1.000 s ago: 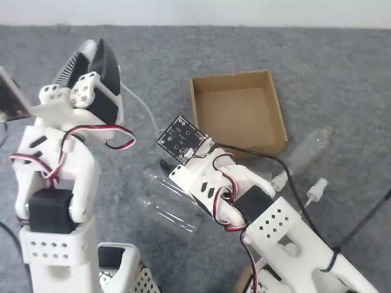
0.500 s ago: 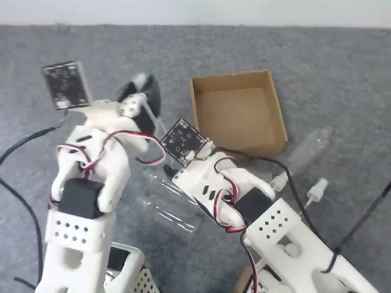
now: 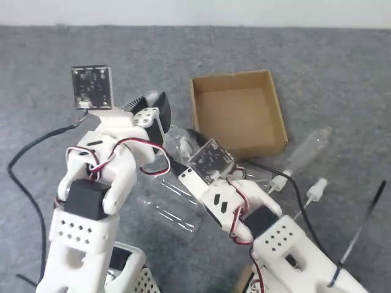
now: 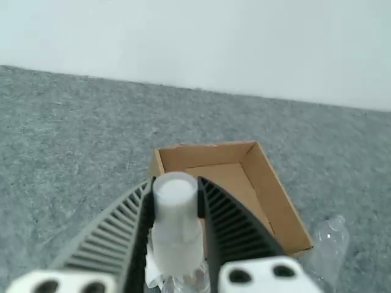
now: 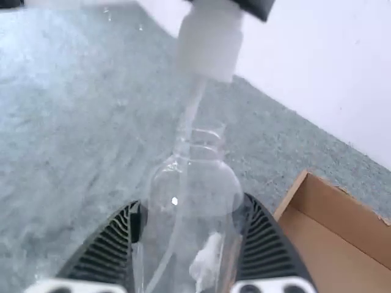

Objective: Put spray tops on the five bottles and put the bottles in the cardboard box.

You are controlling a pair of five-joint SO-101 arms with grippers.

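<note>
Clear thin plastic, probably light and slick, the bottle (image 5: 194, 183) near the box (image 3: 238, 113) is clamped around its body by the right gripper (image 5: 192, 210), with the left gripper (image 4: 175, 188) pinching the spray top (image 4: 176, 220) over its neck.

The spray top (image 5: 208, 38) sits above the bottle (image 5: 190, 204), cardboard box (image 3: 237, 116) seemingly behind.

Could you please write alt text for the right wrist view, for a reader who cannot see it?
The right arm's jaws grip a clear bottle by its body, while a white spray top is poised at its mouth, its thin tube running into the neck. Beyond lie grey carpet, a corner of the cardboard box and a white wall.
</note>
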